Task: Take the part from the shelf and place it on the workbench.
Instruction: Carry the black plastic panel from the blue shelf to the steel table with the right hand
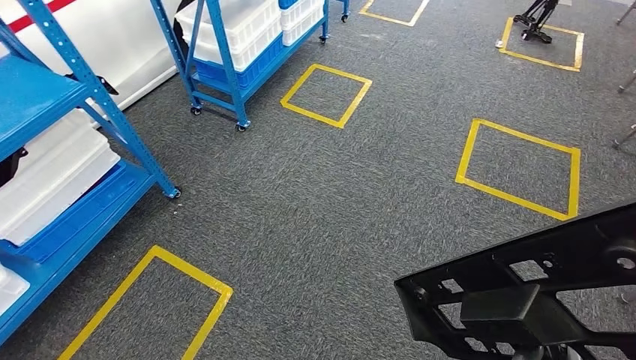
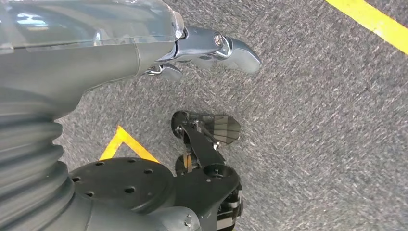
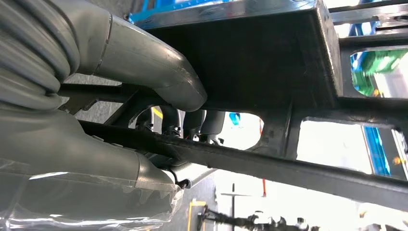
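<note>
Head view, part: a black metal frame part [image 1: 525,292] with cut-out openings and a raised block in its middle, held up over the grey carpet floor [image 1: 337,202], well away from the nearest blue shelf [image 1: 67,150].
Head view, blue shelf: stands at the left side of the floor and carries white bins [image 1: 45,169] on its lower levels; a second blue shelf on wheels [image 1: 240,45], also stacked with white bins, stands farther off beyond it.
Head view, floor marks: yellow tape squares [image 1: 326,94] lie on the carpet, one just in front of the nearest shelf, others spread farther out from it.
Head view, far corner: a dark stand foot [image 1: 534,22] sits on one tape square, far from the shelf.
Left wrist view, left robot hand: the left robot hand [image 2: 202,48] hangs over the carpet with a grey thumb stretched out and nothing in its grasp; fingers apart, as far as can be seen.
Left wrist view, floor: grey carpet with a yellow tape line [image 2: 370,24] beyond the hand.
Right wrist view, right robot hand: the right robot hand [image 3: 159,96] grips the part, thumb pressed against the boxy block and dark fingers [image 3: 192,122] curled round a bar of the frame.
Right wrist view, part: the black frame [image 3: 269,72] runs away from the hand, blue shelving blurred behind its openings.
</note>
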Tool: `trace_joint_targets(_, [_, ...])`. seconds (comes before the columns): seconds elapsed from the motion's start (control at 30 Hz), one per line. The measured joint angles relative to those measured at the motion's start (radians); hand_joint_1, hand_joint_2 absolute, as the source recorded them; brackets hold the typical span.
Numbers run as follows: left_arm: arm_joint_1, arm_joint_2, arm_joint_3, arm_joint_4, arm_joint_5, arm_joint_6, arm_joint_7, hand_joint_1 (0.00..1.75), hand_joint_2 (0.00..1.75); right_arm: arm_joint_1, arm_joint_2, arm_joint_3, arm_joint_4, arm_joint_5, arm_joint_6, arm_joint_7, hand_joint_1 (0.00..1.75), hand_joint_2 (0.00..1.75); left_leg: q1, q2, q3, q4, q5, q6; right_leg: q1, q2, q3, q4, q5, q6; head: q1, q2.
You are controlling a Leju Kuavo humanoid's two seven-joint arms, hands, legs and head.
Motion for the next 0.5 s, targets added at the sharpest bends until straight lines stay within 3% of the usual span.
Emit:
trace_joint_targets(0.07, [0.000, 0.001, 0.000, 0.000, 0.000, 0.000, 0.000, 0.00, 1.75, 0.000, 0.001, 0.002, 0.000, 0.001, 0.000, 0.000, 1.75, 1.75, 0.003, -0.036, -0.016, 0.050, -0.038, -0.009, -0.005, 0.019, 0.001, -0.009, 0.008, -0.014, -0.004, 0.000])
trace_joint_targets(0.13, [0.002, 0.001, 0.002, 0.000, -0.002, 0.003, 0.004, 0.00, 1.75, 0.000, 0.002, 0.006, 0.000, 0.004, 0.001, -0.001, 1.75, 1.75, 0.005, -0.082, -0.072, 0.177, -0.107, -0.013, -0.005, 0.038, 0.000, -0.011, 0.011, -0.022, -0.007, 0.000])
trace_joint_targets(0.17, [0.004, 0.001, 0.004, 0.000, -0.004, 0.005, 0.007, 0.00, 1.75, 0.000, 0.002, 0.007, 0.000, 0.005, 0.002, -0.001, 1.75, 1.75, 0.006, -0.092, -0.104, 0.244, -0.134, -0.014, -0.004, 0.050, 0.000, -0.011, 0.011, -0.024, -0.007, 0.000])
trace_joint_targets(0.2, [0.005, 0.001, 0.006, 0.000, -0.007, 0.008, 0.012, 0.00, 1.75, 0.000, 0.002, 0.008, 0.001, 0.006, 0.002, -0.001, 1.75, 1.75, 0.006, -0.095, -0.125, 0.284, -0.141, -0.014, -0.003, 0.062, 0.000, -0.010, 0.010, -0.024, -0.007, 0.000])
trace_joint_targets(0.23, [0.006, 0.000, 0.008, 0.000, -0.010, 0.010, 0.015, 0.00, 1.75, 0.000, 0.002, 0.009, 0.002, 0.008, 0.003, -0.001, 1.75, 1.75, 0.006, -0.097, -0.131, 0.289, -0.128, -0.013, -0.002, 0.076, 0.001, -0.008, 0.010, -0.024, -0.007, 0.000])
trace_joint_targets(0.3, [0.007, 0.000, 0.012, 0.000, -0.013, 0.014, 0.020, 0.00, 1.75, 0.000, 0.002, 0.011, 0.003, 0.012, 0.003, -0.001, 1.75, 1.75, 0.008, -0.114, -0.096, 0.189, -0.052, -0.011, -0.002, 0.104, 0.001, -0.002, 0.008, -0.022, -0.008, 0.000])
trace_joint_targets(0.37, [0.006, 0.000, 0.015, 0.000, -0.017, 0.015, 0.019, 0.00, 1.75, -0.001, 0.002, 0.014, 0.003, 0.019, 0.002, -0.001, 1.75, 1.75, 0.010, -0.164, -0.054, 0.069, 0.004, -0.004, -0.002, 0.128, -0.006, 0.010, 0.005, -0.015, -0.007, 0.000])
trace_joint_targets(0.43, [0.006, 0.000, 0.018, 0.000, -0.020, 0.016, 0.014, 0.00, 1.75, -0.001, 0.002, 0.018, 0.003, 0.025, 0.000, -0.002, 1.75, 1.75, 0.008, -0.189, -0.042, 0.028, 0.008, 0.002, -0.005, 0.150, -0.018, 0.017, 0.006, -0.003, -0.007, 0.000])
trace_joint_targets(0.5, [0.005, 0.000, 0.018, 0.000, -0.021, 0.016, 0.010, 0.00, 1.75, -0.001, 0.002, 0.022, 0.003, 0.028, -0.001, -0.002, 1.75, 1.75, 0.008, -0.169, -0.039, 0.019, 0.013, 0.013, -0.008, 0.167, -0.026, 0.016, 0.012, 0.010, -0.007, 0.000])
